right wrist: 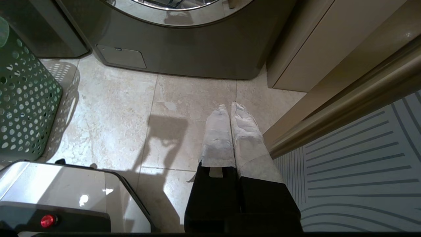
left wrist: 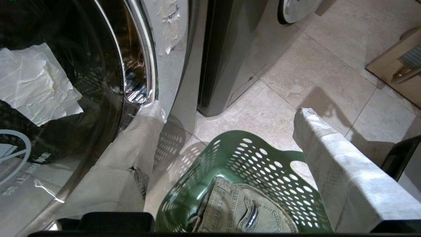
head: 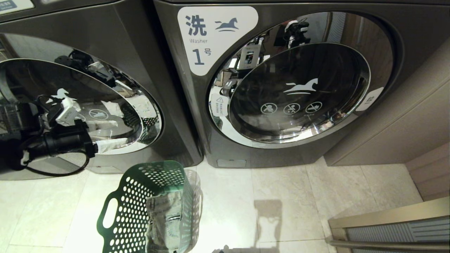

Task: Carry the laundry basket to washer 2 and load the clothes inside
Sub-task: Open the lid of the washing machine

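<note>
Laundry basket (head: 154, 207) first: it is dark green with round holes and sits on the pale tiled floor (head: 299, 196), nearest of all things to the robot. Inside the laundry basket lie the clothes (head: 164, 219), a folded piece of pale denim with a pocket showing. They lie toward the basket's right side.

Just past the laundry basket and up to its left hangs the left pincer (left wrist: 227, 138). Its two wrapped fingers (left wrist: 332, 164) are spread wide apart and grip nothing. One finger tip is touching or almost touching the shiny rim of the round door behind the basket; I cannot tell which. The other finger is over the basket's rim.

Off to the right of the laundry basket, low over the floor, is the right pincer (right wrist: 230, 110). Its fingers are pressed tight together with nothing between them.

Behind the laundry basket stand two dark grey washers. The washer on the left (head: 116, 45) is right behind the basket, and its label is out of sight. Further right of the basket is the washer marked "1" (head: 281, 88). Both doors are closed.
</note>
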Available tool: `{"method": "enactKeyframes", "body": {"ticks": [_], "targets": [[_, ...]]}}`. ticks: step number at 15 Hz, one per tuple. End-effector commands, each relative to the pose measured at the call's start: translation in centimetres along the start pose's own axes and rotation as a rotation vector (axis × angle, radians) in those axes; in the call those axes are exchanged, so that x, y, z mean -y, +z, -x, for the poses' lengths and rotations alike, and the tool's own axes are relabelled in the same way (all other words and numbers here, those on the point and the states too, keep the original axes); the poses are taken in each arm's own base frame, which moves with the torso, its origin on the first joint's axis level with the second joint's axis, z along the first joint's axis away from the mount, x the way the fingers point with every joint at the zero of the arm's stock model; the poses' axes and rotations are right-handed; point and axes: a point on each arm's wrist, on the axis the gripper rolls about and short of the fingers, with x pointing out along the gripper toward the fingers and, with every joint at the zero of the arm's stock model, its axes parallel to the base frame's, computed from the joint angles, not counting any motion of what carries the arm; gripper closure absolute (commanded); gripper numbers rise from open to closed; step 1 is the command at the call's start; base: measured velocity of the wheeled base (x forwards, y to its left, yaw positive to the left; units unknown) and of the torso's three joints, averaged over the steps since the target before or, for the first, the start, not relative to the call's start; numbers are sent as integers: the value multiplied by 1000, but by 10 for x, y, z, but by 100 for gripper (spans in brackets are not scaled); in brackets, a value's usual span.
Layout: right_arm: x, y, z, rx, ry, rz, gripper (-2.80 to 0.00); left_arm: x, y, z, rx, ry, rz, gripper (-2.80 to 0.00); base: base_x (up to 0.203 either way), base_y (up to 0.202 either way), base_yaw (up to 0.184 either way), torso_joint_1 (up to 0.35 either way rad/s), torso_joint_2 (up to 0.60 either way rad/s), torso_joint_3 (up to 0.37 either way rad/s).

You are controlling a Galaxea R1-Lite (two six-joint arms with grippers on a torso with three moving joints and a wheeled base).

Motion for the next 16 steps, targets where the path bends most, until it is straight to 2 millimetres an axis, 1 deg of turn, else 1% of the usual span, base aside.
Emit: {"method": "enactKeyframes", "body": {"ticks": [1,4,7,8,12,16], "targets": [[0,0,0,-1,0,1,0,3,5,-9,-1,0,16,-280,0,0,0,0,0,0],[0,0,0,-1,0,1,0,7,7,-23,-20,13,27,-280,0,0,0,0,0,0],[0,0,0,-1,1,1,0,5,10,-30,-11,45,18,-280,0,0,0,0,0,0],[0,0,0,-1,1,1,0,3,11,-32,-6,81,22,-280,0,0,0,0,0,0],[0,0,0,-1,1,1,0,-1,16,-44,70,108,139,-280,0,0,0,0,0,0],[0,0,0,-1,1,1,0,-1,14,-46,79,97,179,-280,0,0,0,0,0,0]]}}
